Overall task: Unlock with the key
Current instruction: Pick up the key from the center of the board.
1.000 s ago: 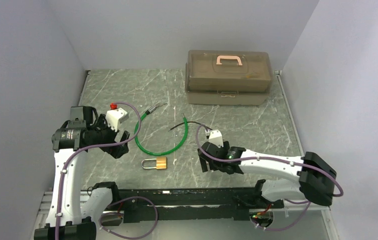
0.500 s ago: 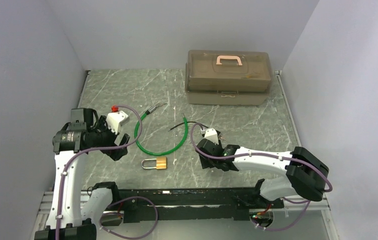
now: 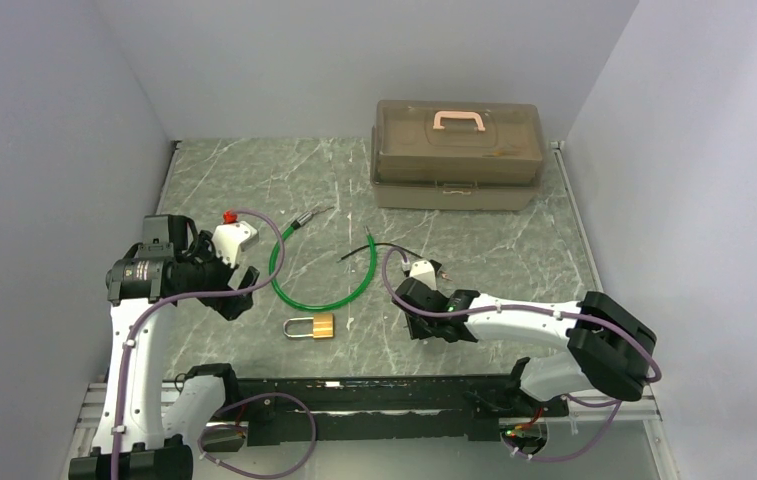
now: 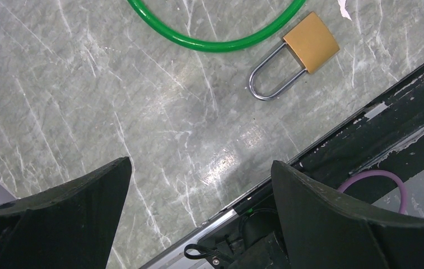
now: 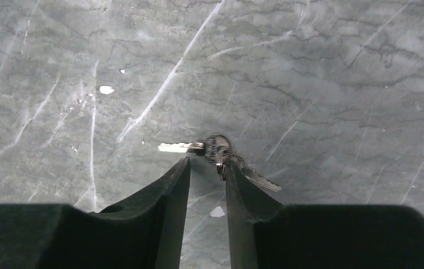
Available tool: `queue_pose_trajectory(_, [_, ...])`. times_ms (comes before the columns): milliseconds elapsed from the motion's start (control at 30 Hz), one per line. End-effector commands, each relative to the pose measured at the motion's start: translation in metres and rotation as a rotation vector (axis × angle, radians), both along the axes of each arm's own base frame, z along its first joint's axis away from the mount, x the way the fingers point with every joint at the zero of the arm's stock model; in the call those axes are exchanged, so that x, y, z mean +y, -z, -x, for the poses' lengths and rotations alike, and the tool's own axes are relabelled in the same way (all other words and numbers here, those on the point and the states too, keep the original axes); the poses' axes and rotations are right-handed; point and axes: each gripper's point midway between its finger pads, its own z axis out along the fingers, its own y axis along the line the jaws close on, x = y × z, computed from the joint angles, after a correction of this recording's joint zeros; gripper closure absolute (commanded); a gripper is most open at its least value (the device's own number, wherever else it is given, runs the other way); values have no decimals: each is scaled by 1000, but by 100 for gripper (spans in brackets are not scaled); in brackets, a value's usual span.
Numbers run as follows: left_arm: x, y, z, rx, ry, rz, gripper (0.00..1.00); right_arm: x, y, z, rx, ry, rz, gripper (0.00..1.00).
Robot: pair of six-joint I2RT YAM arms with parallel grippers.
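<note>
Two arms are in my views, and the work sits under the right one. On its wrist camera I see the right gripper (image 5: 206,162) low over the grey marble table (image 3: 254,180), its two fingers close together with only a narrow gap between them. A small bunch of keys (image 5: 219,151) lies on the table right at the fingertips. One silver key (image 5: 180,147) sticks out flat to the left of the ring, and another pokes out to the right past the other finger. Part of the bunch sits in the gap and seems to touch one finger, but I cannot tell whether the fingers have actual hold of it. From above, the bunch is hidden under that gripper, which is right of the brass padlock (image 3: 312,326) and apart from it. The padlock lies flat on the table just below the loop of green cable (image 4: 215,45). My left gripper (image 4: 201,165) hangs wide open and empty above bare table, to the left of the padlock. A brown toolbox (image 3: 457,150) stands at the far edge.
</note>
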Motion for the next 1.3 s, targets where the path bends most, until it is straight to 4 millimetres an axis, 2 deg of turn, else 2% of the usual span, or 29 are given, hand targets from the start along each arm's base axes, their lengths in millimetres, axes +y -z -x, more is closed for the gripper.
queue_pose_trajectory(0, [2, -9, -4, -52, 8, -14, 1, 9, -4, 0, 3, 20, -62, 71])
queue_pose_trajectory(133, [1, -10, -2, -60, 11, -15, 1, 13, -2, -1, 8, 11, -64, 85])
queue_pose_trajectory(333, [5, -9, 1, -64, 11, -36, 1, 24, -6, -5, 15, -15, -73, 100])
queue_pose_trajectory(400, [4, -10, 2, -66, 14, -36, 1, 30, -14, -5, 12, -34, -97, 100])
queue_pose_trajectory(567, [-4, -24, 0, -87, 42, 4, 1, 52, -54, -7, -22, -114, -201, 100])
queue_pose_trajectory(767, [-40, -54, 4, -116, 190, 159, 1, 74, -98, 0, -27, -208, -317, 100])
queue_pose_trajectory(900, [-80, -66, 10, -112, 344, 307, 1, 87, -126, 5, -24, -256, -385, 100])
queue_pose_trajectory(967, [-101, -64, 10, -104, 408, 361, 1, 95, -143, 7, -32, -281, -417, 100])
queue_pose_trajectory(1100, [-139, -50, 15, -78, 552, 449, 1, 110, -192, 7, -74, -318, -490, 100])
queue_pose_trajectory(1267, [-162, -45, 17, -21, 649, 502, 0, 127, -249, 16, -104, -377, -607, 100])
